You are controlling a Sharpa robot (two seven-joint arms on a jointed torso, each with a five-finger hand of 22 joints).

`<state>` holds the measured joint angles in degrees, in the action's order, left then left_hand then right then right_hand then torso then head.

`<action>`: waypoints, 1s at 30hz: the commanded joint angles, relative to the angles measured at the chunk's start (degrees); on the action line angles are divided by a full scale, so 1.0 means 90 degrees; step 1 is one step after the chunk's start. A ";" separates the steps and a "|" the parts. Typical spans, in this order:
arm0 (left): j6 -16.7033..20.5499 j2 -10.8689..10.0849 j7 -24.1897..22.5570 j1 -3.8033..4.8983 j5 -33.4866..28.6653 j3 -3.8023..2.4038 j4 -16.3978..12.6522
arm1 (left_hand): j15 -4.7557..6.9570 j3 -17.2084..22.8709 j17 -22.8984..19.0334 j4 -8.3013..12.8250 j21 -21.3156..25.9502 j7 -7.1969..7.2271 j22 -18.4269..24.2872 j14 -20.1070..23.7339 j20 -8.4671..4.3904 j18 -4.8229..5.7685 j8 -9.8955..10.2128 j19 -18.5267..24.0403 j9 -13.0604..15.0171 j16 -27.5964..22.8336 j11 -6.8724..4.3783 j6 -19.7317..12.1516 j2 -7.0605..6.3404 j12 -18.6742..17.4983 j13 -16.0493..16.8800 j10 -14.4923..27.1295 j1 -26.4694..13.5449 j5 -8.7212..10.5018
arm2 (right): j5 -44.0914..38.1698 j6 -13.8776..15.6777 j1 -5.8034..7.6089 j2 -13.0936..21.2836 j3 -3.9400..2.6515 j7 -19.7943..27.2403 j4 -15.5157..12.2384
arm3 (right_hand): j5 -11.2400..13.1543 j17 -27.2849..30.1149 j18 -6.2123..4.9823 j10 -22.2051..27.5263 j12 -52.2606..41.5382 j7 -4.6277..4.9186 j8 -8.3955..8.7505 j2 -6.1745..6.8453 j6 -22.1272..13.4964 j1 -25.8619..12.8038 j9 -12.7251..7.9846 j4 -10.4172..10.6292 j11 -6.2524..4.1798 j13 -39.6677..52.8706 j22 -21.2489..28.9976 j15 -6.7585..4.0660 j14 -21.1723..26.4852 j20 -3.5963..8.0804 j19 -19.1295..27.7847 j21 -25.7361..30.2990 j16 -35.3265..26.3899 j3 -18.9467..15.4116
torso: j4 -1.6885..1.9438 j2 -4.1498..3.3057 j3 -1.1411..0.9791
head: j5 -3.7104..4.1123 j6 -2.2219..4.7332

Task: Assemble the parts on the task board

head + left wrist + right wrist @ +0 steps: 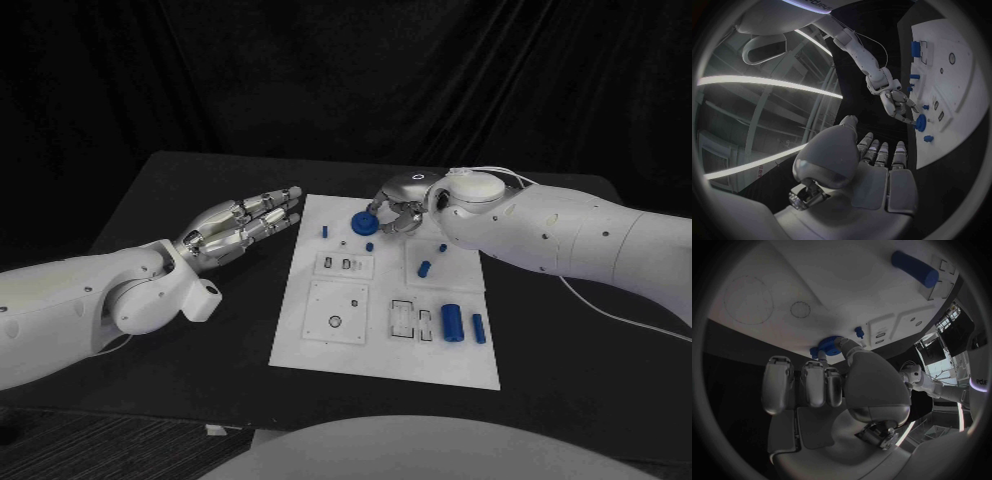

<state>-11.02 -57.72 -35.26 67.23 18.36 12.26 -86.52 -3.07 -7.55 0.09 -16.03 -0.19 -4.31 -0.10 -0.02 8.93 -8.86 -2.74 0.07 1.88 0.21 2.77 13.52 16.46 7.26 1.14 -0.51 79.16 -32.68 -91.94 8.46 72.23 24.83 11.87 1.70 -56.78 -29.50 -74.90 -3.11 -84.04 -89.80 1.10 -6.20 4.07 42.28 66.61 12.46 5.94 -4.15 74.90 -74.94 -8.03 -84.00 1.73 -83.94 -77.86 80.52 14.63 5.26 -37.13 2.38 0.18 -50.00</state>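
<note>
The white task board [387,345] lies in the middle of the black table. My right hand [402,203] hovers over the board's far end and pinches a round blue disc [366,221] between thumb and fingertips. The right wrist view shows that disc [826,346] close to the board [848,290], beside a small blue peg [859,331]. My left hand [245,222] is stretched out flat and holds nothing, just off the board's far left corner. In the left wrist view the right hand [895,100] and the disc [921,122] lie ahead of my left hand [876,162].
Several blue parts lie on the board: a thick cylinder [453,322] and a thinner bar [479,328] near the right edge, a short peg [424,268] mid-board, and small pegs [326,231] at the far end. White recessed blocks [339,313] sit on its left half.
</note>
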 commanded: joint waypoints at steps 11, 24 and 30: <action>-0.0080 0.0002 -0.0060 -0.0019 -0.0008 -0.0006 0.0002 | -0.0046 0.0029 -0.0010 -0.0003 0.0022 -0.0037 0.0011 0.0002 0.0033 -0.0099 -0.0041 -0.0008 0.0010 -0.0023 0.0032 0.0017 -0.0003 0.0042 0.0010 -0.0011 0.0040 -0.0030 | -0.0024 0.0613 0.0009 0.0403 0.0000 -0.0013 -0.0306 | 0.0091 -0.0024 -0.0027 -0.0662 -0.0023 0.0044 -0.0052 0.0014 0.0178 -0.0103 -0.0014 0.0072 0.0082 0.1678 -0.0794 0.0046 -0.0371 -0.0056 -0.0169 0.0039 -0.0048 -0.0023 | -0.0008 0.0008 -0.0001 | 0.0000 0.0000; -0.0086 0.0069 -0.0086 -0.0039 -0.0008 -0.0006 0.0070 | -0.0051 0.0033 -0.0010 -0.0014 0.0022 -0.0039 0.0011 0.0002 0.0039 -0.0101 -0.0041 -0.0008 0.0008 -0.0023 0.0032 0.0005 -0.0017 0.0032 0.0008 -0.0010 0.0028 -0.0005 | -0.0024 0.1377 0.0478 0.1542 0.0001 -0.0291 -0.1466 | 0.2063 -0.0032 -0.0032 -0.0662 -0.0023 -0.0041 0.0213 0.0025 0.0108 -0.0197 -0.0224 0.0317 0.0034 0.1678 -0.0825 0.0028 -0.0380 -0.0057 -0.0190 0.0073 -0.0035 -0.0355 | 0.0000 0.0027 -0.0003 | 0.0140 0.0000; -0.0102 0.0095 -0.0102 -0.0079 -0.0008 -0.0006 0.0095 | -0.0051 0.0028 -0.0010 -0.0020 0.0022 -0.0037 0.0011 0.0002 0.0039 -0.0101 -0.0043 -0.0008 0.0009 -0.0023 0.0031 0.0012 -0.0020 0.0029 0.0008 -0.0010 0.0020 0.0007 | 0.0000 0.1558 0.0549 0.2113 0.0003 -0.0472 -0.1897 | 0.2788 0.0039 -0.0033 -0.0662 -0.0023 -0.0163 0.0244 0.0216 0.0031 -0.0289 -0.0353 0.0699 -0.0077 0.1678 -0.0842 -0.0037 -0.0375 0.0007 -0.0206 0.0087 -0.0070 -0.0706 | -0.0017 0.0056 0.0003 | 0.0172 0.0000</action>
<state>-11.19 -56.98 -35.23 66.62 18.37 12.25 -85.63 -3.07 -7.55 0.05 -16.03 -0.19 -4.31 -0.08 -0.02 8.93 -8.87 -2.74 0.07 1.87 0.21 2.77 13.52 16.46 7.26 1.14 -0.51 79.16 -32.68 -91.93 19.30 77.09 43.79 11.91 0.01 -73.37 -4.61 -74.75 -3.12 -83.98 -89.80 -0.02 -4.07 5.67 42.58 64.12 9.35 11.79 -4.36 74.93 -74.92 -8.03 -83.99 1.32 -83.94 -77.36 80.12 8.45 5.19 -36.78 2.37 1.60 -50.00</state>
